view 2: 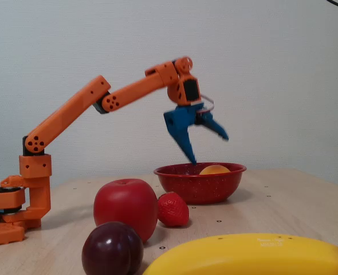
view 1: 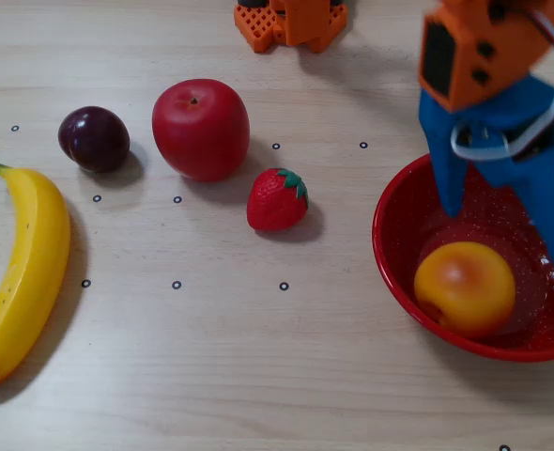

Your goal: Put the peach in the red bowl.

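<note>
The peach point(view 1: 465, 288), yellow-orange with a reddish blush, lies inside the red bowl point(view 1: 395, 202) at its lower left in the overhead view. Only the peach's top point(view 2: 215, 169) shows over the red bowl's rim point(view 2: 175, 172) in the fixed view. My blue gripper point(view 1: 512, 240) hangs above the bowl with its jaws wide apart and nothing between them. In the fixed view the gripper point(view 2: 208, 150) stands clear above the bowl, apart from the peach.
A red apple point(view 1: 200, 129), a dark plum point(view 1: 94, 138), a strawberry point(view 1: 277, 199) and a banana point(view 1: 23, 272) lie on the wooden table left of the bowl. The orange arm base point(view 1: 291, 21) sits at the table's back edge.
</note>
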Robot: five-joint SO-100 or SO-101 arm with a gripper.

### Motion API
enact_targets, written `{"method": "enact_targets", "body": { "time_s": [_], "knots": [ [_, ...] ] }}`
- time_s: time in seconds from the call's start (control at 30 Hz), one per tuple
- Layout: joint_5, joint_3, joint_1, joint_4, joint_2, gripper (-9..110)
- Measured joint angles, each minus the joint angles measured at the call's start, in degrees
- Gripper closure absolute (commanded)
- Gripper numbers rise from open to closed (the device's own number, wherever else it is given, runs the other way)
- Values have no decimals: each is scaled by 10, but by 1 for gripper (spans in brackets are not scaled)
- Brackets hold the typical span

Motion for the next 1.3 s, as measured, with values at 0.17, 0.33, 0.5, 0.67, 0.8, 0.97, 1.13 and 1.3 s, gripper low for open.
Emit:
{"method": "enact_targets", "body": {
  "time_s": [0.17,0.33,0.5,0.67,0.8,0.97,1.13,1.3],
  "knots": [
    [0,93,-29,0,171,73],
    [0,191,-74,0,287,90],
    [0,301,-112,0,403,96],
    [4,497,-138,-8,555,101],
    [9,692,-164,-74,697,101],
    [9,896,-185,-160,834,101],
    [-9,1129,-195,-262,996,101],
    [-44,1318,-215,-319,1143,101]
  ]
}}
